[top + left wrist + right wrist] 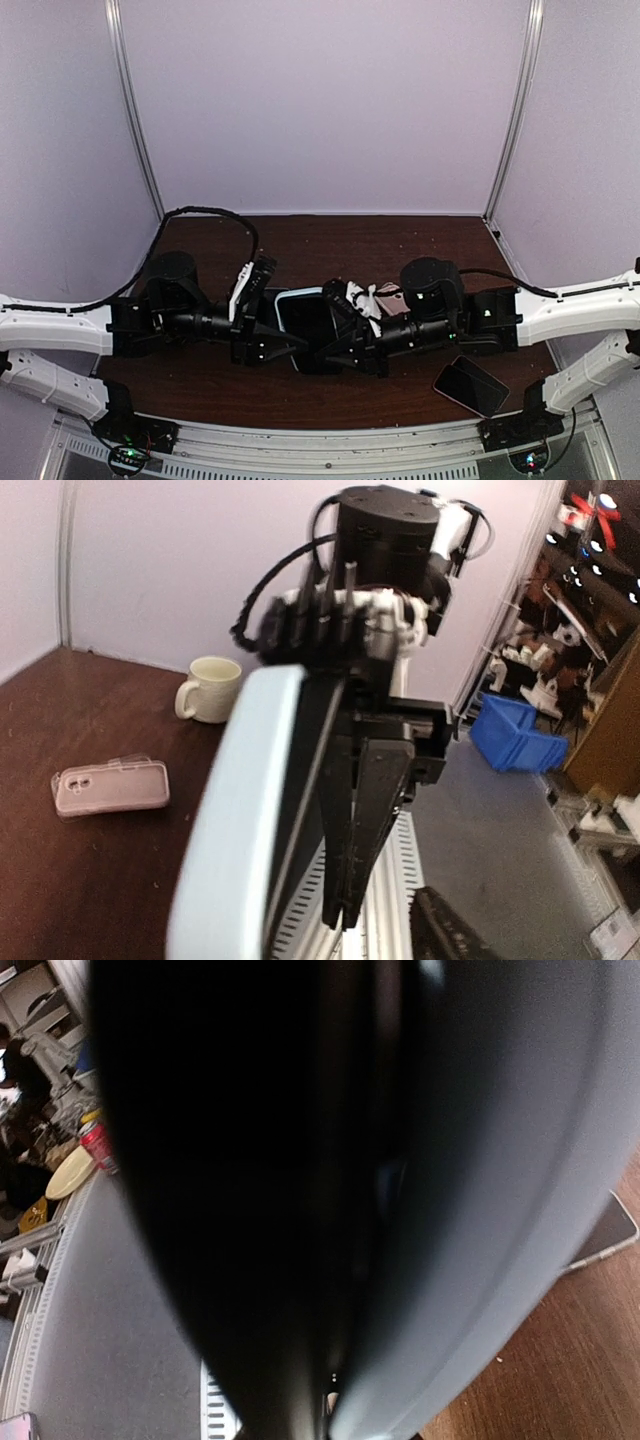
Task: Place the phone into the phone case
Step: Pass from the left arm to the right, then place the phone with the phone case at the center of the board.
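Top external view recorded the phone case [292,297], light blue, held just above the surface [200,385] between the two arms. The phone [308,318] lay inside its rim; full seating could not be confirmed. Right pincer [338,335] pinched the case at its right edge. Left pincer [280,343] sat at the case's left edge; whether spread or pressed together could not be determined. The case's long axis ran crosswise to both pincers. Judgement: both arms were equally near, so either could press the phone home.
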